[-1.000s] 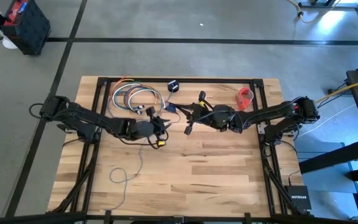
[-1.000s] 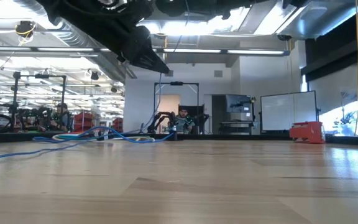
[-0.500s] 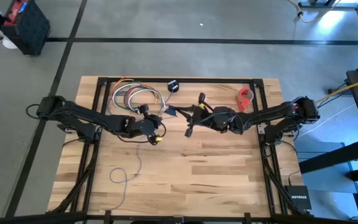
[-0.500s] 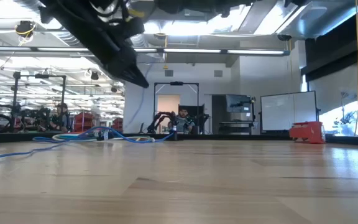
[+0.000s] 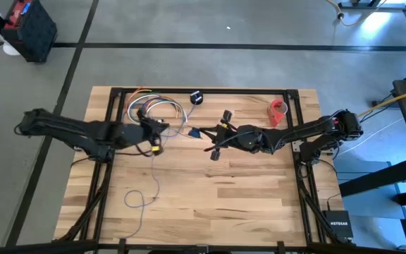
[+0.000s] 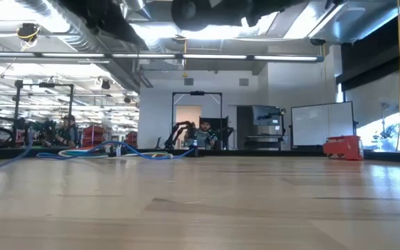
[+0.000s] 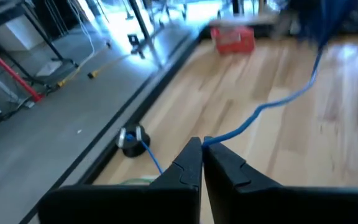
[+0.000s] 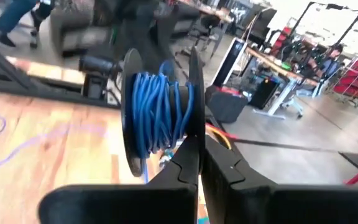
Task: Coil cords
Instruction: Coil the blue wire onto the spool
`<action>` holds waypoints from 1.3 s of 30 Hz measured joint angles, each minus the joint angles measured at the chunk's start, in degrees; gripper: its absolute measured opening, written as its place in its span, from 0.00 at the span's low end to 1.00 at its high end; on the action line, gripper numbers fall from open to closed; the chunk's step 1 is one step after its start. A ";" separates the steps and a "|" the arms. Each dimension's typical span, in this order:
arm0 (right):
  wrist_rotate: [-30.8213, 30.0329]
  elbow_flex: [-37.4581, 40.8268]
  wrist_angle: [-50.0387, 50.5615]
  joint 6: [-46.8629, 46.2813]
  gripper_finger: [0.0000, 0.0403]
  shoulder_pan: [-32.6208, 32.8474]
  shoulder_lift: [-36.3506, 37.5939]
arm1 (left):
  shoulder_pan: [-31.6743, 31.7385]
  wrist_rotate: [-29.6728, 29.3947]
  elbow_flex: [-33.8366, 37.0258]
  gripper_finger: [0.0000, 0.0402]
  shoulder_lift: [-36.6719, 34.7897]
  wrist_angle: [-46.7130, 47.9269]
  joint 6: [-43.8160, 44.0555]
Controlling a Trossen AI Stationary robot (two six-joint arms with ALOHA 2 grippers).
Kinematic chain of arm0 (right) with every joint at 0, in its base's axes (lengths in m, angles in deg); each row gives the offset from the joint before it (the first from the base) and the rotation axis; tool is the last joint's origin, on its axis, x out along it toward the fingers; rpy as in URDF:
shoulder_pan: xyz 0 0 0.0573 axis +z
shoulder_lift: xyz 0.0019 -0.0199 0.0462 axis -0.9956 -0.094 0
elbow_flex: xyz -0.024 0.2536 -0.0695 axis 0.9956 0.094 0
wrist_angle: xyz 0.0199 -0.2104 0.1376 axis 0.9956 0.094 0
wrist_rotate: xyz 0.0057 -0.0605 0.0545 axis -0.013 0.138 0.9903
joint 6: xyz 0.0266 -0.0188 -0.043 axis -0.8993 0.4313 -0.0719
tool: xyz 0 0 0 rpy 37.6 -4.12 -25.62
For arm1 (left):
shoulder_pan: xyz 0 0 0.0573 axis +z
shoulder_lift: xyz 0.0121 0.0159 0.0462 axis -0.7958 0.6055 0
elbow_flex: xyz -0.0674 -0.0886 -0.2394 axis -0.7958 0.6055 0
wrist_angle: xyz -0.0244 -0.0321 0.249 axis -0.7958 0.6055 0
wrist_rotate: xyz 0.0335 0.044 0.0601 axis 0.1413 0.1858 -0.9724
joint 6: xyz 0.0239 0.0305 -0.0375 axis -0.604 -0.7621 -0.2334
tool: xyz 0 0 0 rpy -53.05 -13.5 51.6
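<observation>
Pale wooden tabletop [image 5: 224,190] carried the thin bluish cord [image 5: 150,189], trailing near-left. Only the wrist views showed grips: left gripper [image 7: 202,149] pinched the cord; right gripper [image 8: 199,144] clamped a cord-wound black spool [image 8: 160,112].

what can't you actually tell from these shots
- High view: where the blue cord meets the right end effector is too small to trace.
- Low view: both arms are cut off by the top edge, so neither grip shows.
- Left wrist view: the cord passes the shut tips of the left end effector; the far table is blurred.
- Right wrist view: the spool hides the table behind it.
</observation>
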State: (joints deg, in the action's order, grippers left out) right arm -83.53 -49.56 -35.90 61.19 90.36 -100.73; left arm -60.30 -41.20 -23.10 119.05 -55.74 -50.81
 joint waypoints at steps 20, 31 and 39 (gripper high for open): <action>-1.53 -0.04 4.75 -3.08 0.01 -1.72 -4.59 | 0.41 11.03 0.02 0.00 0.82 -18.25 0.24; -3.14 0.02 1.98 -6.23 0.01 -1.82 -5.54 | -1.87 11.28 0.00 0.00 14.57 -36.44 -1.84; -3.10 0.02 0.26 -7.58 0.01 -2.14 -5.54 | -2.24 11.25 -2.00 0.00 21.70 -40.10 -3.09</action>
State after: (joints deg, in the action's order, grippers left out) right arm -86.63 -49.53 -35.64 53.60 88.22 -106.27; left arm -62.54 -29.95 -25.10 140.75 -95.84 -53.90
